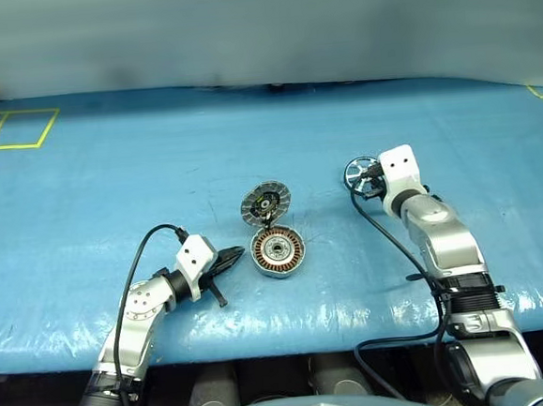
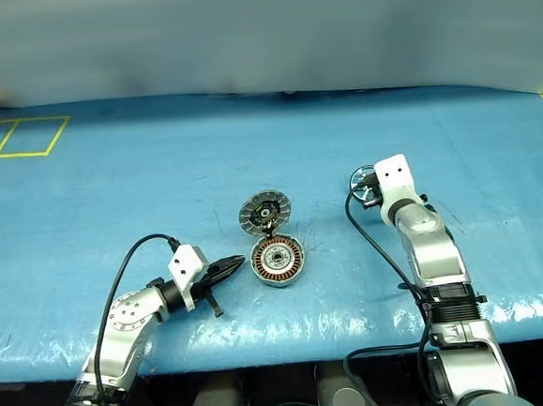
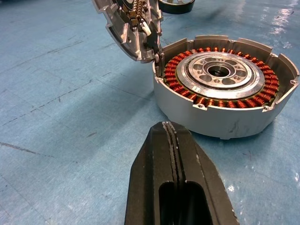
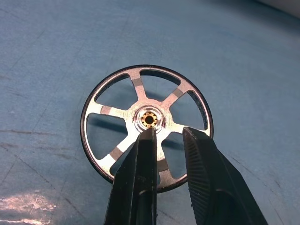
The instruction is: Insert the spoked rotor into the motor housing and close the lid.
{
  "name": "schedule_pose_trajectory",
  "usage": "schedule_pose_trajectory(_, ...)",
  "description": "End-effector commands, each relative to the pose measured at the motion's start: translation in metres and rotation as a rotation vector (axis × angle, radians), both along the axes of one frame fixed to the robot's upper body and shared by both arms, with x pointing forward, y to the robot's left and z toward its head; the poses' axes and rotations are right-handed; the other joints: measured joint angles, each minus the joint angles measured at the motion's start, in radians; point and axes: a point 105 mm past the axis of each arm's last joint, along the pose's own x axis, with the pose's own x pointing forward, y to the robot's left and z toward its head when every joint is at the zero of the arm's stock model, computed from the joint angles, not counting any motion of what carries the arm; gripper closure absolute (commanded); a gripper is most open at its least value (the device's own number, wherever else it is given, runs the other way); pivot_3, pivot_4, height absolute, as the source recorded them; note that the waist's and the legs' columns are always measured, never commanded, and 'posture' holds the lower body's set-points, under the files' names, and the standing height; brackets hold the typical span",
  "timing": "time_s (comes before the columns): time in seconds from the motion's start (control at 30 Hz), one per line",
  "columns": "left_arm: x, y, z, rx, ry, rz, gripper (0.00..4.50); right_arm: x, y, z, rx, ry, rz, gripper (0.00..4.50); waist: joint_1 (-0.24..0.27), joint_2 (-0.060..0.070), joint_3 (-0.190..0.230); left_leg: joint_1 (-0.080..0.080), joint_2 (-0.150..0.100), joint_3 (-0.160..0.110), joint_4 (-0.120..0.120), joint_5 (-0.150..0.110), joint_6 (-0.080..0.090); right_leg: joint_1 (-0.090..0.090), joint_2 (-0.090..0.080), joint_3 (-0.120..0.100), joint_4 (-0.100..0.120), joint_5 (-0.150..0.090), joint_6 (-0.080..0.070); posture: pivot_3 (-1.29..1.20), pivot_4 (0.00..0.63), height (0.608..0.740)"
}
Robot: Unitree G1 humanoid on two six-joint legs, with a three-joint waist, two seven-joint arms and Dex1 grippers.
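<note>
Blue table (image 1: pixel 83 199): right end effector (image 4: pixel 166 133) is partly open around a spoke of the dark-rimmed, silver-spoked rotor (image 4: pixel 146 126), which risks slipping; left end effector (image 3: pixel 172 140) is idling, pressed together.

I see the round grey metal motor housing (image 1: pixel 277 251) mid-bench (image 1: pixel 83 199), its hinged round lid (image 1: pixel 265 203) tipped open just behind it. My left claw (image 1: pixel 231 256) sits just left of the housing. The dark-rimmed spoked rotor (image 4: pixel 146 125) lies well right, at my right claw (image 4: pixel 169 137).
</note>
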Motion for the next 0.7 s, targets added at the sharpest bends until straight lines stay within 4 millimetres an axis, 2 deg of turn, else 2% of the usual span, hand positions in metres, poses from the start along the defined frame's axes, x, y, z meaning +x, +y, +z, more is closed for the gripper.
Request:
schedule_pose_trajectory(0.03, 0.001, -0.003, 0.006, -0.005, -0.034, -0.011, 4.5, -0.001, -0.002, 0.008, -0.003, -0.026, -0.003, 3.56, 0.0, 0.0, 0.0, 0.0, 0.0, 0.0, 0.0, 0.0, 0.0, 0.0, 0.0, 0.0, 0.0, 0.0, 0.0, 0.0, 0.15, 0.74)
schedule_pose_trajectory(0.57, 0.0, -0.003, 0.005, -0.008, -0.03, -0.005, 4.5, -0.001, -0.003, -0.009, -0.029, 0.04, -0.006, 3.56, 0.0, 0.0, 0.0, 0.0, 0.0, 0.0, 0.0, 0.0, 0.0, 0.0, 0.0, 0.0, 0.0, 0.0, 0.0, 0.0, 0.15, 0.74)
schedule_pose_trajectory(0.7, -0.001, -0.004, 0.004, -0.011, -0.028, -0.004, 4.5, -0.002, -0.004, -0.011, -0.022, 0.046, -0.012, 4.48, 0.0, 0.0, 0.0, 0.0, 0.0, 0.0, 0.001, 0.0, 0.0, 0.0, 0.0, 0.0, 0.0, 0.0, 0.0, 0.0, 0.15, 0.74)
